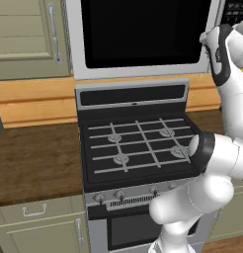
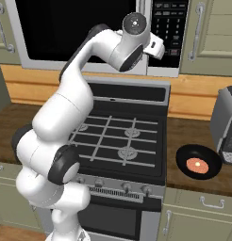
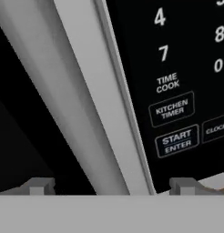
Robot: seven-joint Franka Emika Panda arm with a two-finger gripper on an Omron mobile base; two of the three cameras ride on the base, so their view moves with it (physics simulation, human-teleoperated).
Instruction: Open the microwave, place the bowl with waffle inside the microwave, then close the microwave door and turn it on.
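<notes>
On the far left a beige cabinet door (image 1: 24, 37) hangs on the wall. Next to it is the microwave (image 2: 158, 70), up above the black stove (image 1: 136, 143). The microwave door (image 1: 143, 34) is shut, and its big black window looks dark. The long silver handle (image 3: 82, 104) runs down the right side of the door. The white robot arm (image 2: 66, 113) reaches up from the near side to the handle. The gripper (image 3: 111, 185) is wide open, with one finger on each side of the handle, and it grips nothing. Just right of the handle is the black button panel (image 2: 169, 26), with a START button (image 3: 176, 140) low down. Farther right, the black bowl with waffle (image 2: 199, 161) sits on the brown counter (image 2: 193, 136), right of the stove. A grey coffee machine stands just beside the bowl at the far right.
</notes>
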